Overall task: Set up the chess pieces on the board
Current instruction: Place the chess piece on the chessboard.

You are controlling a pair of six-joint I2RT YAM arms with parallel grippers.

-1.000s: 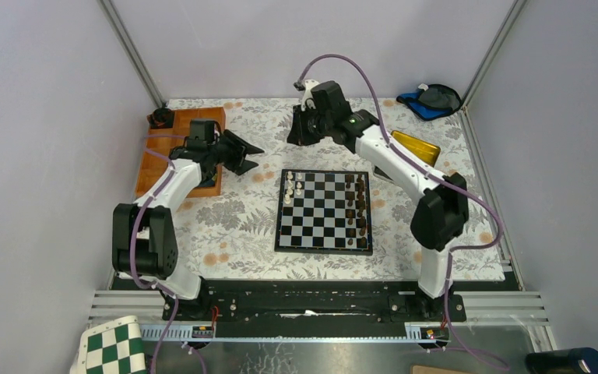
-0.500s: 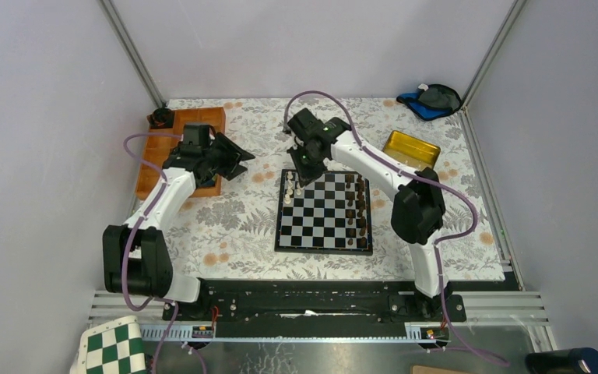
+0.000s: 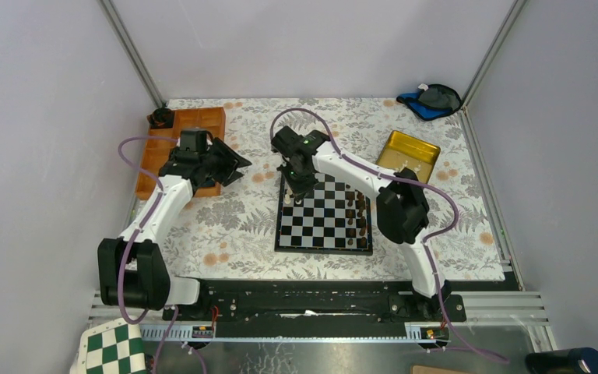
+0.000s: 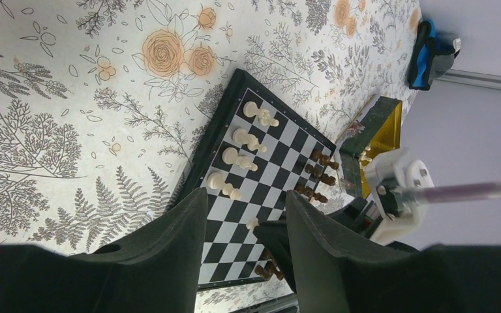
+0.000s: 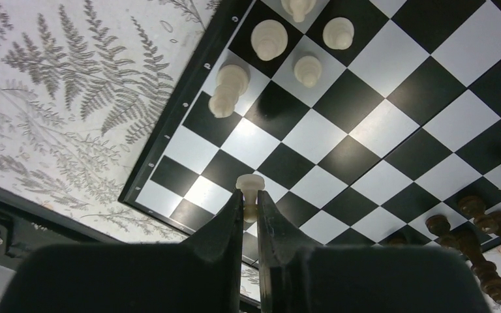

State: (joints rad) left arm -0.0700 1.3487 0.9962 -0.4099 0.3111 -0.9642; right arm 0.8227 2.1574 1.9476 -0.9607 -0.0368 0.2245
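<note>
- The table wears a white cloth printed with grey ferns and orange flowers, and everything below rests on it.
- The square black-framed chessboard with black and pale grey squares lies flat at the table's middle, in front of the two arm bases.
- An orange wooden tray with compartments sits at the far left corner, well apart from the chessboard.
- A shallow yellow metal tin stands open at the far right, beyond the board's right corner.
- The left arm's fingers hover above the cloth between tray and chessboard; they stand apart with nothing between them.
- The right arm's fingers reach over the board's far left part and are clamped on one piece.
- Dark brown chess pieces stand in two files along the board's right side.
- Small cream chess pieces cluster upright in the board's far left corner, on the two outer files.
- The cream pawn pinched between the right fingers hangs head-up over the squares by the left frame, nearer than the cluster; whether its base touches the board cannot be told.
</note>
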